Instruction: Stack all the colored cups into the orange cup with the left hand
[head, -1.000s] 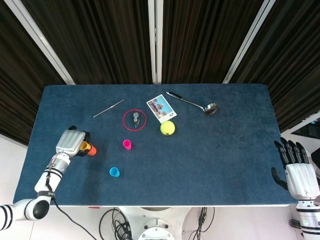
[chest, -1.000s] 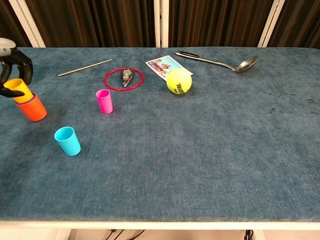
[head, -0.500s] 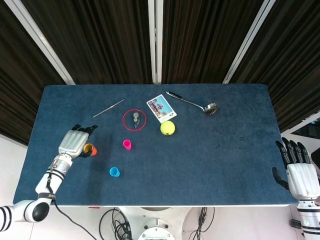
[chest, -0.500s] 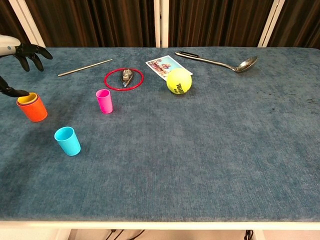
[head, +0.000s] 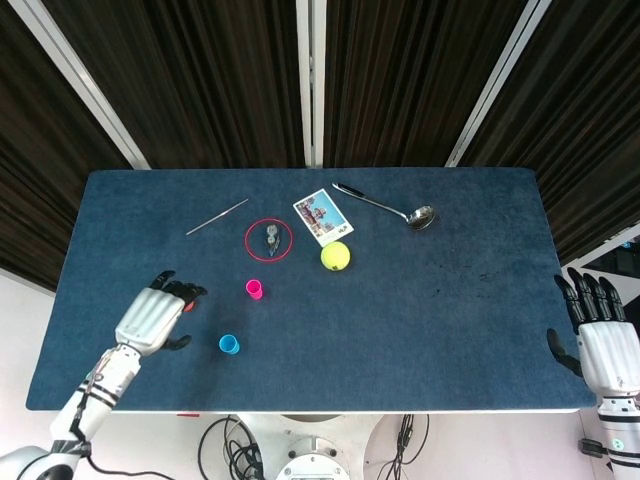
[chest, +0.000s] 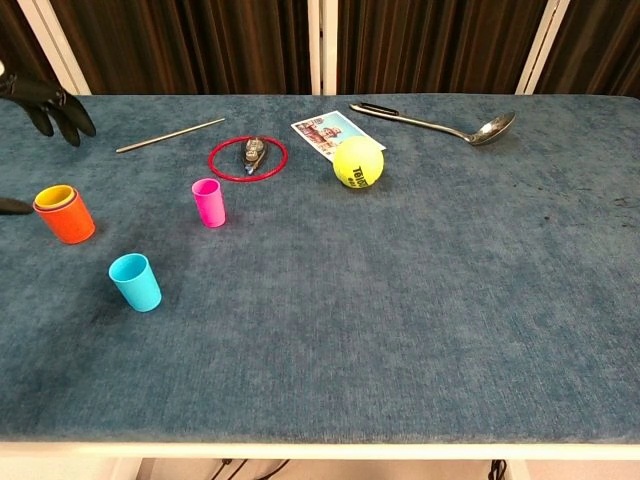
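Observation:
The orange cup (chest: 66, 217) stands upright at the table's left with a yellow cup (chest: 54, 195) nested inside it. In the head view my left hand (head: 153, 318) hovers over that stack and hides it, fingers spread and holding nothing. The chest view shows only its dark fingertips (chest: 47, 104) above and behind the stack. The pink cup (head: 254, 289) (chest: 208, 202) stands to the right of the stack. The blue cup (head: 229, 344) (chest: 135, 281) stands nearer the front edge. My right hand (head: 598, 342) hangs open beyond the table's right edge.
A yellow tennis ball (head: 335, 256) sits mid-table beside a photo card (head: 323, 216). A red ring (head: 269, 240) lies around a small metal object, with a thin metal rod (head: 217, 216) to its left. A ladle (head: 390, 207) lies at the back right.
My left hand let go of the yellow cup, which dropped fully into the orange cup. The hand opened and drew back toward the front edge. The right hand barely shifted.

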